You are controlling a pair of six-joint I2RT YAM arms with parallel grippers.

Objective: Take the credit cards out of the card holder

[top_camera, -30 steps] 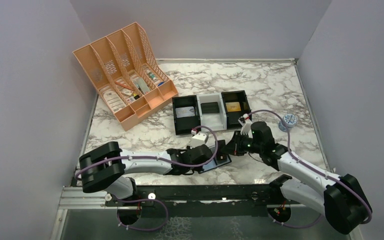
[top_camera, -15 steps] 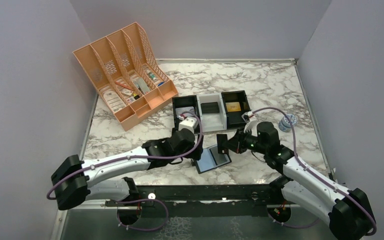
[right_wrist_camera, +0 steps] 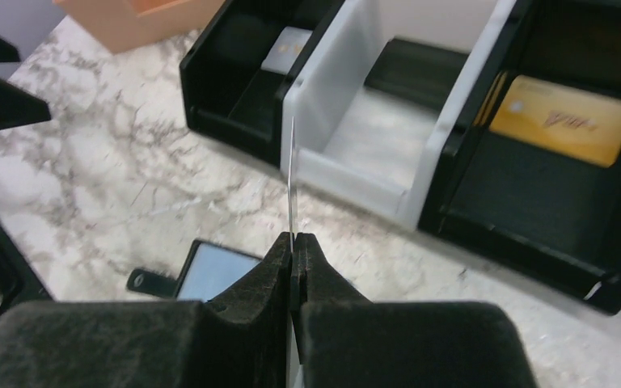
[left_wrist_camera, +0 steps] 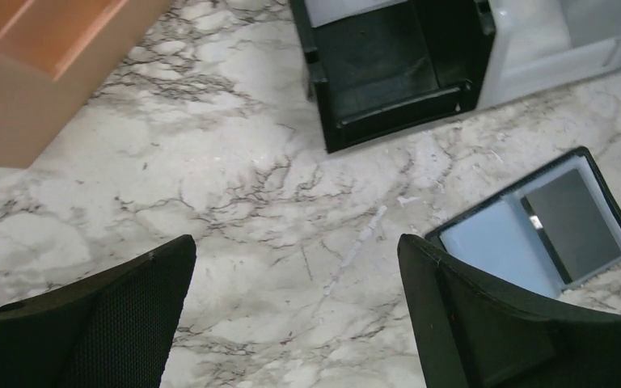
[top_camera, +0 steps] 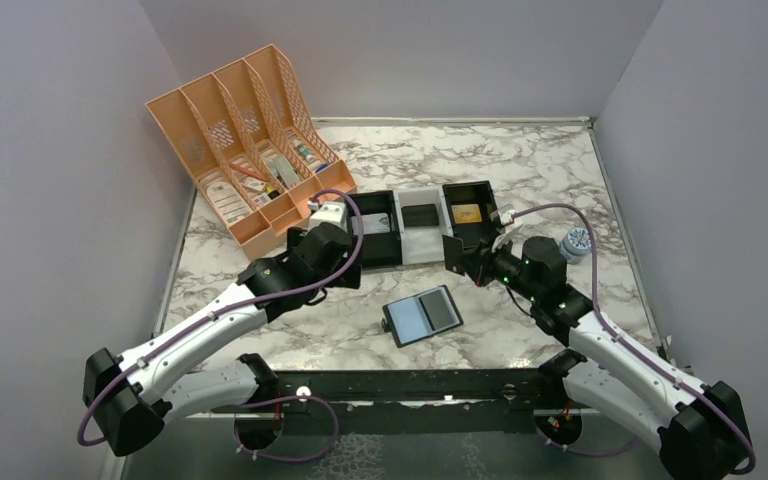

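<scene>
The right gripper (right_wrist_camera: 293,246) pinches a dark card (right_wrist_camera: 292,174) upright beside the tray (right_wrist_camera: 356,190) and should lower it squarely into a compartment before releasing, while the left gripper (left_wrist_camera: 295,246) hangs spread and the wallet (top_camera: 423,315) lies open nearby.

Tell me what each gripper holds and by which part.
The right gripper pinches a dark credit card by one edge, the rest sticking out past the fingertips. The left gripper is open and holds nothing.

The tabletop (top_camera: 530,170) is veined white and grey. The file organiser (top_camera: 245,150) is coloured peach. The card holder (top_camera: 422,316) is edged black, lined blue-grey. A gold card (top_camera: 466,213) is seen in the black-and-white tray (top_camera: 422,252).
</scene>
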